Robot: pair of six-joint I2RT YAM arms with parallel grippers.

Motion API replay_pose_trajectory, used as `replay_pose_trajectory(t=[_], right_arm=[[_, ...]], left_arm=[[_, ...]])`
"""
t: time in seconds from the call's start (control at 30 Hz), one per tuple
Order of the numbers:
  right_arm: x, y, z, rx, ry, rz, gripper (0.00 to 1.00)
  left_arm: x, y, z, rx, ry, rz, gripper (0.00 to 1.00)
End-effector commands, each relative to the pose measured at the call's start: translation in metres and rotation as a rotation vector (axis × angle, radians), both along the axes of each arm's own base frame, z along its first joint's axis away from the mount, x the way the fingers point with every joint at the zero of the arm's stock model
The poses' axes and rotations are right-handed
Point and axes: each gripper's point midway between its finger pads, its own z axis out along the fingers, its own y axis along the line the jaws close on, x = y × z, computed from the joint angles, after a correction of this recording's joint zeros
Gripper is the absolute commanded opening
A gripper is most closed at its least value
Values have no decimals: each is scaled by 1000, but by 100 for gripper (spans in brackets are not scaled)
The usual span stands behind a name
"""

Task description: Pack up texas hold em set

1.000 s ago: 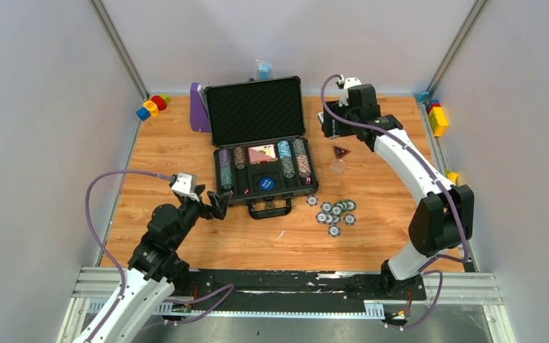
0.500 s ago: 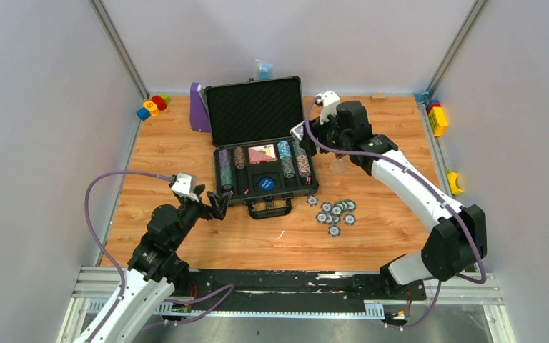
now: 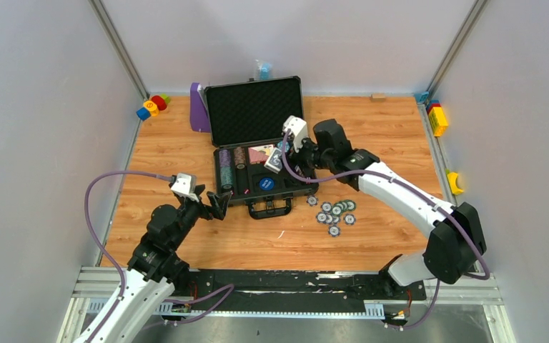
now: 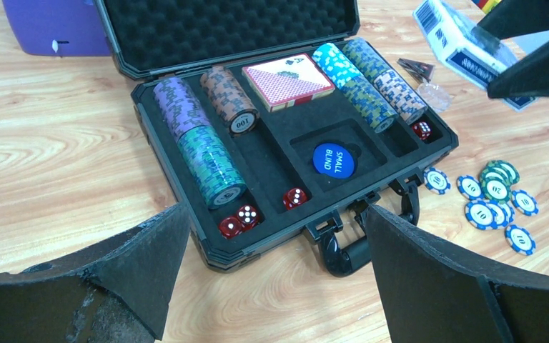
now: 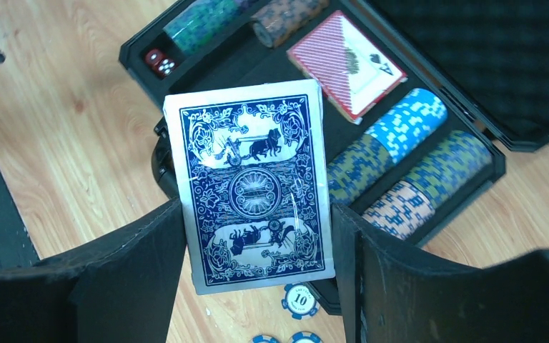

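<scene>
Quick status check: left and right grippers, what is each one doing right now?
Left gripper: open, holding nothing.
Right gripper: shut on the blue card deck.

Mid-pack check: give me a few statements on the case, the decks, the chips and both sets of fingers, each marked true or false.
1. The case has its lid closed. False: the lid stands open.
2. The right fingers hold a blue-backed deck above the case. True.
3. The left fingers grip a chip. False: they are open and empty, near the case's front.
4. Loose chips lie on the table to the right of the case's handle. True.
5. The round recess in the case is empty. False: a blue small blind button lies in it.
</scene>
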Motion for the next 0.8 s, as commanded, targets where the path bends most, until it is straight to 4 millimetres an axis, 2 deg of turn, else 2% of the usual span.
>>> replay_pose_trajectory(t=[0.0,0.3,0.43,0.6,0.77], right_arm=[[-7,22,7,-6,-95,155,46],[6,61,-35,-117,-113,269,51],[18,67,-49,-162,-125,283,56],[16,76,-66,-205,-116,346,58],[20,80,-83,-262,-121,367,65]], left_arm=[[1,-2,5,-2,-24,-11,100],[0,-1,6,-6,-25,-6,100],[0,1,6,-8,-26,2,100],[0,1,6,-9,-26,6,100],[0,2,6,-9,-26,10,100]])
